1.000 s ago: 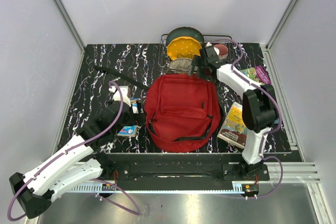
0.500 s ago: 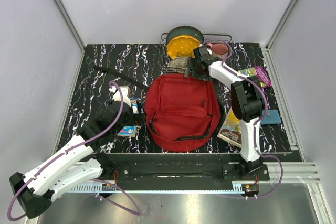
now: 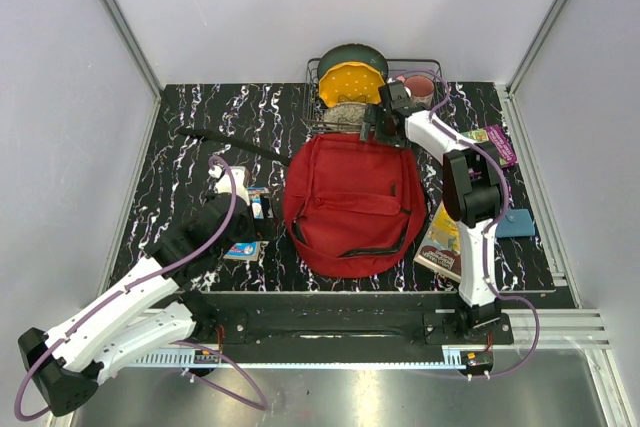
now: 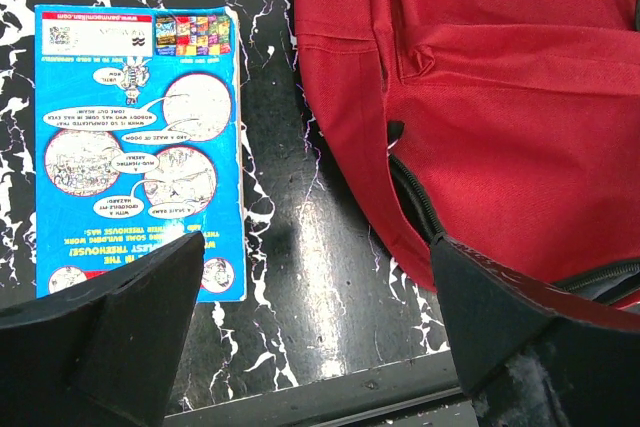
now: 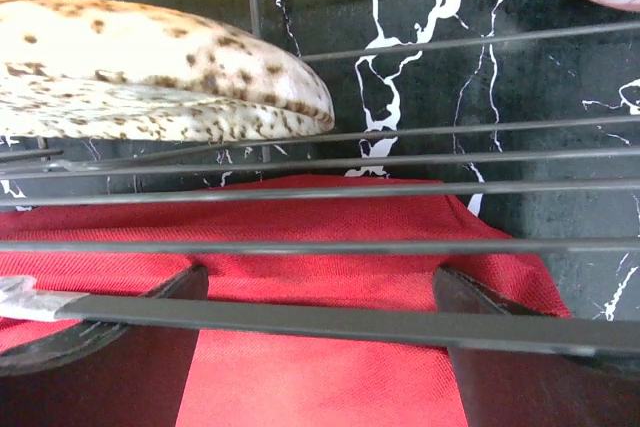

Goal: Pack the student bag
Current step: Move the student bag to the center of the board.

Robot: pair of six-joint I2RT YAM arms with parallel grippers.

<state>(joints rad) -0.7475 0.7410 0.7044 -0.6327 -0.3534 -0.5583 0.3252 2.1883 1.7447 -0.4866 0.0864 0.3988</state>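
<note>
The student bag [image 3: 352,205], a big red backpack with black zippers, lies flat in the middle of the table. My right gripper [image 3: 374,131] is at the bag's far top edge, beside the wire rack. In the right wrist view the right gripper [image 5: 320,347] stands open, its fingers wide apart over the red fabric [image 5: 330,377], with rack wires across the view. My left gripper [image 3: 243,227] hovers left of the bag. In the left wrist view the left gripper [image 4: 320,332] is open over bare table, between a blue comic book [image 4: 140,142] and the bag's side [image 4: 500,117].
A wire dish rack [image 3: 428,69] at the back holds a yellow plate [image 3: 350,88], a dark bowl [image 3: 352,54], a speckled plate [image 5: 150,77] and a pink cup [image 3: 421,93]. Books [image 3: 448,239] and a colourful booklet [image 3: 490,141] lie right of the bag. A black strap [image 3: 235,145] and small items [image 3: 259,203] lie left.
The right arm folded in and its gripper shifted along the bag's top edge. The bag slid a little toward the back right. The left arm has not moved.
</note>
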